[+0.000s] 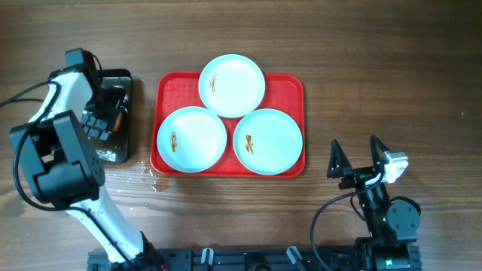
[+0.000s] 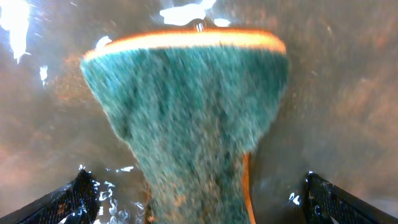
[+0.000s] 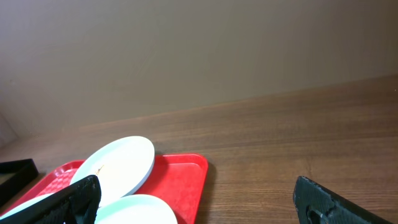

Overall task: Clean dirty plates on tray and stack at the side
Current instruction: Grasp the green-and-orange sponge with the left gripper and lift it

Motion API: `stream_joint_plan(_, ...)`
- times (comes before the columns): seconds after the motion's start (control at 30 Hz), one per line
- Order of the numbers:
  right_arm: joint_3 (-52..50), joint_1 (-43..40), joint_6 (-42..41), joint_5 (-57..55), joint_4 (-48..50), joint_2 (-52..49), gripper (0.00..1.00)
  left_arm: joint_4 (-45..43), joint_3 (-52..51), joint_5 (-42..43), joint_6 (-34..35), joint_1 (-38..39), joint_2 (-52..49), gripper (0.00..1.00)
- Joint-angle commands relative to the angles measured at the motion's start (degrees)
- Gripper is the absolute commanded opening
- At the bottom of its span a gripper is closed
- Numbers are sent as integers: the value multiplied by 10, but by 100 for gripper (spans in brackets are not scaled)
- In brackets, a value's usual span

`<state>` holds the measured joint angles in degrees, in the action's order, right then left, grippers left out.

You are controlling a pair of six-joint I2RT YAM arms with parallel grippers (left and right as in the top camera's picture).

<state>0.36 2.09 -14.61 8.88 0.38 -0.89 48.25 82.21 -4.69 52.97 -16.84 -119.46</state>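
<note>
On the desk [image 1: 392, 60], the tray [image 1: 173, 86] is seen centred, with three plates [image 1: 232, 85] laid inside at 12, 7 and 5 o'clock. At 9 o'clock, the left jaws are spread around a sponge [image 2: 186, 112] in the black pan [image 1: 113, 154]. At 4 o'clock, the right jaws are spread.

Our table: tray [image 1: 172, 84] in the middle, pan [image 1: 114, 152] just left of it.
On the tray we find the left plate [image 1: 191, 138] and right plate [image 1: 268, 141] side by side in front, the rear plate [image 1: 232, 85] overlapping both; a sponge [image 2: 186, 118] lies in the pan.
</note>
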Motion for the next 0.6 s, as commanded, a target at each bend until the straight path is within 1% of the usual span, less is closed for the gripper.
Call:
stream_joint_plan(0.0, 0, -3, 9, -5, 2, 2, 100, -28, -23, -8, 0, -27, -24, 100)
stream_joint_plan(0.17, 0, -3, 9, -5, 2, 2, 100, -76, -23, -30, 0, -49, -24, 100)
stream_joint_plan(0.2, 0, -3, 9, -5, 2, 2, 100, -80, -23, -41, 0, -50, -24, 97)
stream_joint_plan(0.27, 0, -3, 9, -5, 2, 2, 100, -82, -23, -44, 0, -50, -24, 90)
stream_joint_plan(0.33, 0, -3, 10, -5, 2, 2, 100, -81, -23, -44, 0, -50, -24, 44)
stream_joint_plan(0.4, 0, -3, 10, -5, 2, 2, 100, -77, -23, -44, 0, -50, -24, 4)
stream_joint_plan(0.5, 0, -3, 9, -5, 2, 2, 99, -68, -23, -43, -1, -50, -24, 4)
stream_joint_plan(0.53, 0, -3, 9, -5, 2, 2, 100, -61, -23, -37, 0, -50, -23, 16)
stream_joint_plan(0.57, 0, -3, 9, -5, 2, 2, 100, -55, -23, -33, 0, -50, -23, 63)
